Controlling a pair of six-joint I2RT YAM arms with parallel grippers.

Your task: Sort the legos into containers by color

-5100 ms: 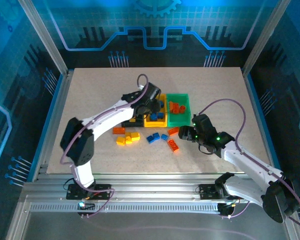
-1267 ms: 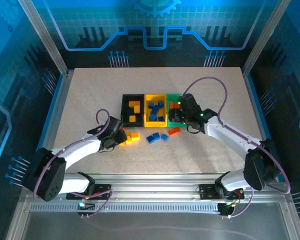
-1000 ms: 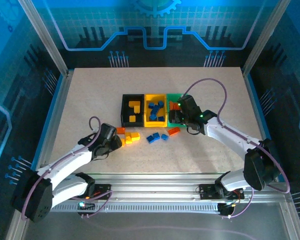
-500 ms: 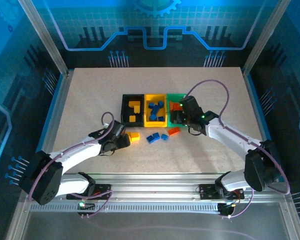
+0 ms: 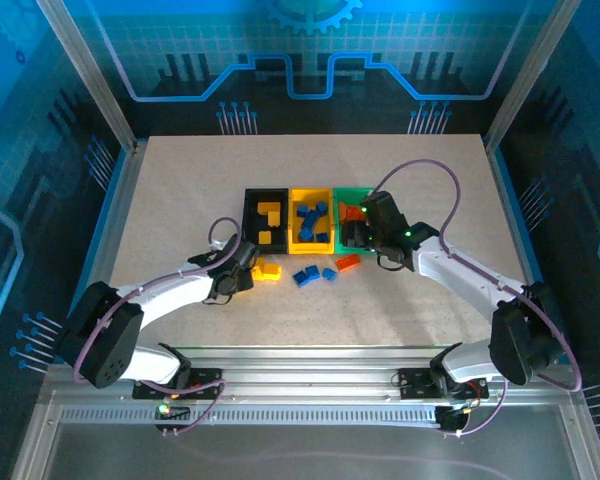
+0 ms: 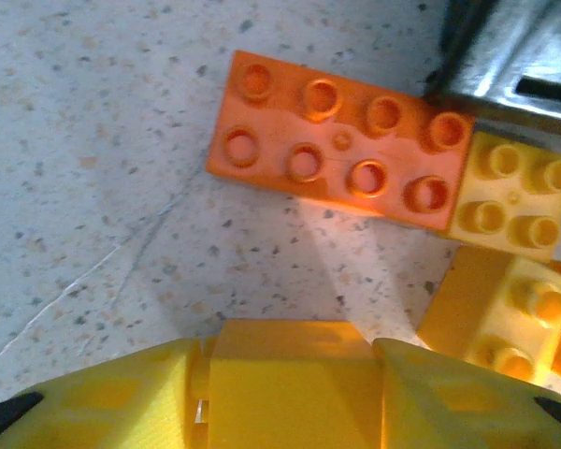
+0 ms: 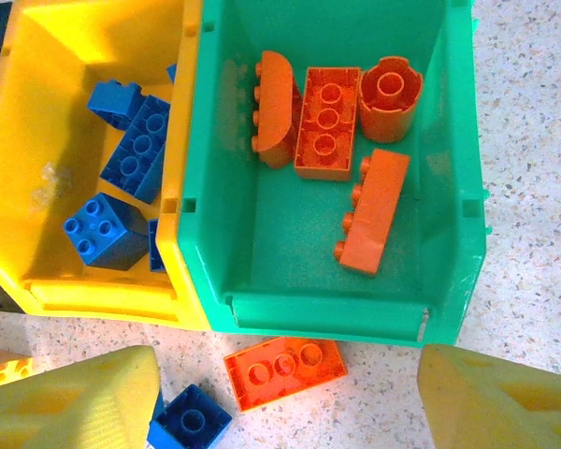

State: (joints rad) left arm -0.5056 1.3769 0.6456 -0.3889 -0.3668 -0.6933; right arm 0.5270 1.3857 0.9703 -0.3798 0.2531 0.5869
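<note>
The left claw (image 5: 248,276) is pinching a yellow brick (image 6: 290,369), probably bound for the black bin (image 5: 250,215) near it, where yellows are sitting; the right claw (image 5: 350,238) is hovering spread above an orange brick (image 7: 285,374) on the table (image 7: 542,94), just short of the green bin (image 7: 327,313) holding oranges.

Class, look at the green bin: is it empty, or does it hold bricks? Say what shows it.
Not empty. In the right wrist view, the green bin has four orange bricks lying on its floor.
</note>
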